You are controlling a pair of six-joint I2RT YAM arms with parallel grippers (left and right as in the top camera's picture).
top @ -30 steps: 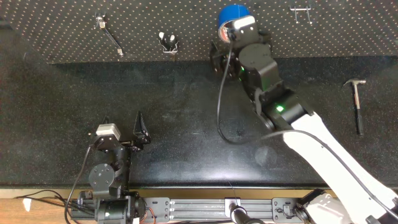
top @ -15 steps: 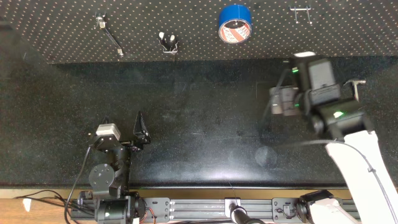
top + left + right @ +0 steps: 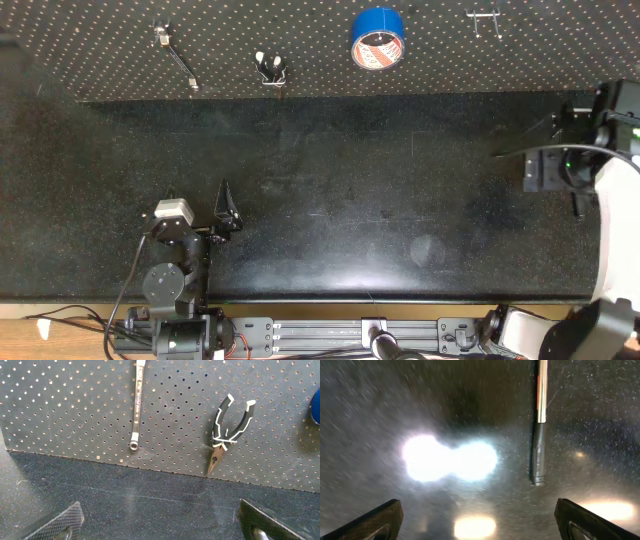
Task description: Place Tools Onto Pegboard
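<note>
Setting: A black counter (image 3: 400,180) runs in front of a perforated black pegboard (image 3: 100,40) that stands along its far edge.
Hammer: The hammer (image 3: 538,455) lies flat on the counter at its right end, off the pegboard. Its metal shaft and dark grip show beneath the right arm's wrist; the head is hidden by the arm in the top view.
Right gripper: The right gripper (image 3: 480,520) hangs over the counter's right end, above the hammer's handle. Its jaws stand wide apart and empty, and the handle lies beyond them, untouched.
Left gripper: The left gripper (image 3: 162,522) sits low over the near left of the counter, close to its own base and facing the pegboard. Its jaws are spread wide, with nothing between them.
Wrench: A slim wrench (image 3: 136,405) hangs on the pegboard at the far left.
Pliers: Black-and-white pliers (image 3: 227,427) hang to the right of the wrench, handles up and nose down, the tip just above the counter.
Tape: A blue tape roll (image 3: 378,38) hangs on the pegboard right of centre.
Hook: A metal double hook (image 3: 485,20) sits on the pegboard farther right.
</note>
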